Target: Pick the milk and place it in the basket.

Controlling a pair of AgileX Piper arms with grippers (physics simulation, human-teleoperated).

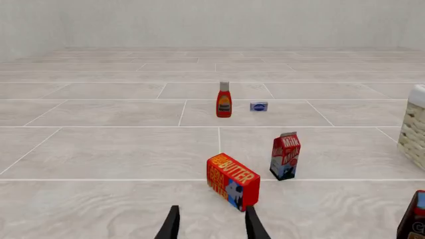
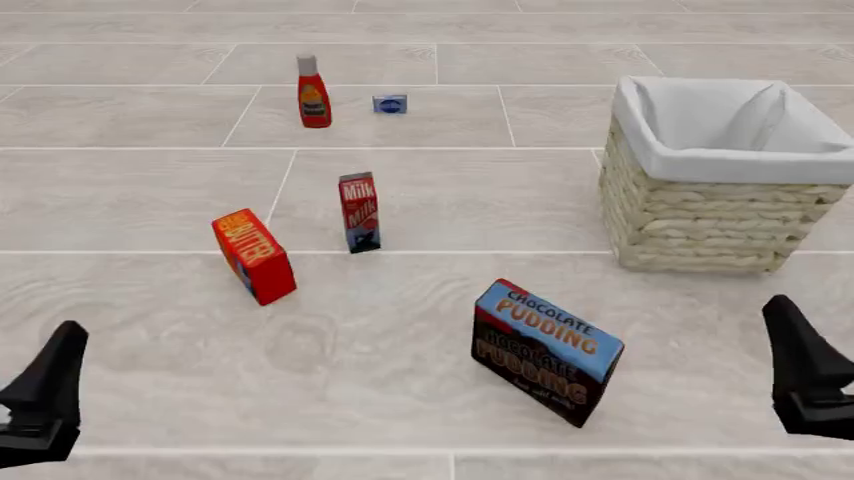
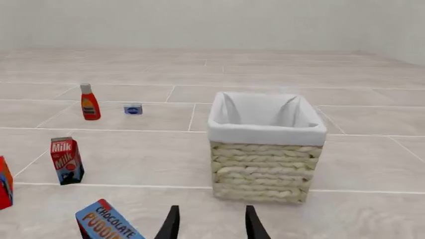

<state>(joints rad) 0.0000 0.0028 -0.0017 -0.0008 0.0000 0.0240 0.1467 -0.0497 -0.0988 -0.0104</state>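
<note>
A: Step in hand? Nothing grasped yet; looks like the very start, reach not begun. Basket (image 2: 721,190) at 2 o'clock in front view, upright, liner showing.

B: Pudding box (image 2: 547,352) near centre, at about 5 o'clock from milk. Butter (image 2: 254,255) at 8 o'clock of milk.

A: Milk (image 2: 358,212) upright, well apart from basket, at basket's 9 o'clock. Bottle (image 2: 312,92) at 11 o'clock, tiny blue box (image 2: 390,104) beside.

B: Left gripper (image 1: 212,226) released, empty; right gripper (image 3: 210,224) likewise. Next move, probably: left reach past butter, close on carton sides.

A: Hidden? Basket floor unseen; grippers cut off at frame edges; blue box label unreadable.
</note>
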